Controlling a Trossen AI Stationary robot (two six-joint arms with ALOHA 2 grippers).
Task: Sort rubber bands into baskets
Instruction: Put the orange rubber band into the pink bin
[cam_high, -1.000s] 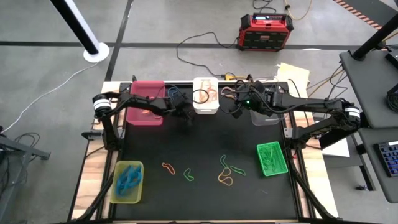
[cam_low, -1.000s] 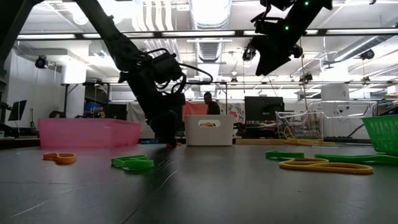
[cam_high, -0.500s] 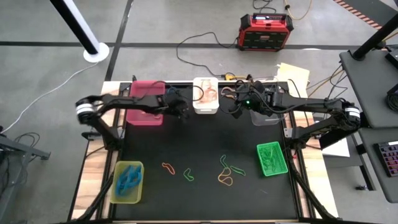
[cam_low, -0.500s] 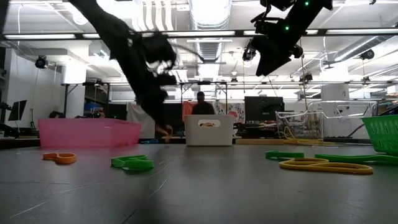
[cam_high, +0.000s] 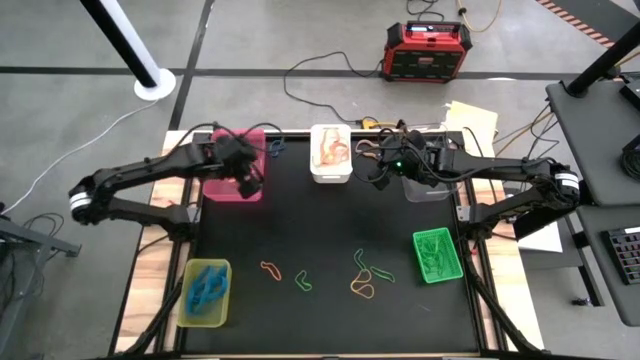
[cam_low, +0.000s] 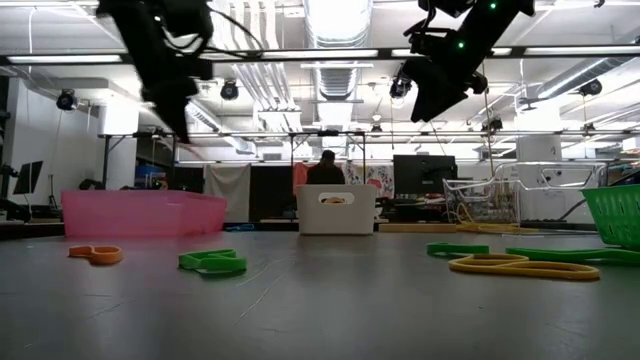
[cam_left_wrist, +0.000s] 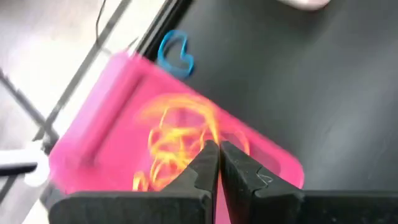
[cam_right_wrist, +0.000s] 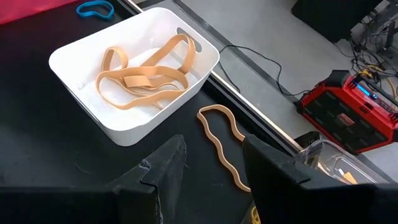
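My left gripper is shut, high above the pink basket, which holds orange rubber bands; in the high view my left gripper is over the basket's right end. My right gripper hangs open in the air by the white basket, which holds tan bands. A tan band lies on the mat in front of it. Several orange and green bands lie on the near half of the mat. A blue band lies just right of the pink basket. My left gripper has a thin orange strand running out from its shut fingertips, pinched only at their tips. The fingers slant down from the table's left. The strand is clear of the mat, above the pink basket; which part of the band is held I cannot tell.
A yellow-green basket with blue bands stands near left and a green basket near right. A clear basket sits under my right arm. A red-and-black power box and cables lie on the floor beyond the table.
My left gripper has risen from the mat beside the white basket, with a small orange thing at its tips, and swung toward the table's left edge until it is high over the pink basket. My right arm has kept still.
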